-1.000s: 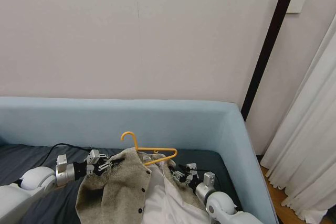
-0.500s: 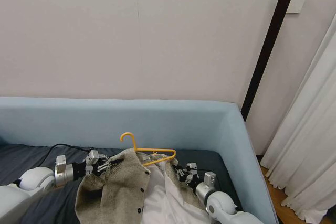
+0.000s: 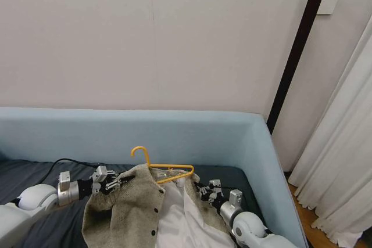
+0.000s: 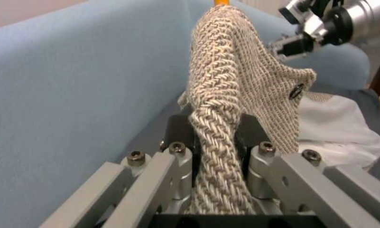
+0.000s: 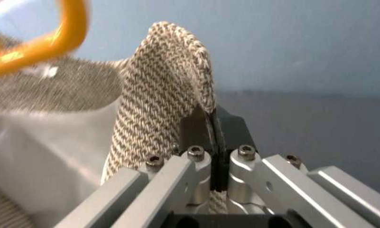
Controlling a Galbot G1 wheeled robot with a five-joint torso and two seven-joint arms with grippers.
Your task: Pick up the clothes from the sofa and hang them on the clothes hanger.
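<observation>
Step in hand: fitting the cardigan's right shoulder onto the hanger. Both grippers have the knit cardigan [image 3: 131, 204] by its shoulders, and it is raised only a little above the dark seat cushion [image 3: 35, 172].
Left gripper [image 3: 115, 182]: low over the seat on the robot's left, jaws clamped on a thick fold of the cardigan's left shoulder; the left wrist view has the knit bunched between the pads.
Right gripper [image 3: 201, 189]: low on the robot's right, near the sofa's corner, jaws pressed together on the knit edge of the right shoulder.
Where the clothes are: the cardigan is spread between the two grippers, open at the front, showing its white lining [image 3: 181, 225]. An orange hanger [image 3: 168, 172] sits inside the collar, its hook standing up between the grippers.
Relation to the rack: a black upright post [image 3: 293, 56], probably the stand to hang on, rises well apart to the right, beside a white curtain [image 3: 343, 161].
Next move calls for: as I judge it, drawing the right shoulder out and over the hanger's bare right end, then carrying the garment right until the hook can go over a bar.
Progress: early; nothing hangs on the stand yet.
</observation>
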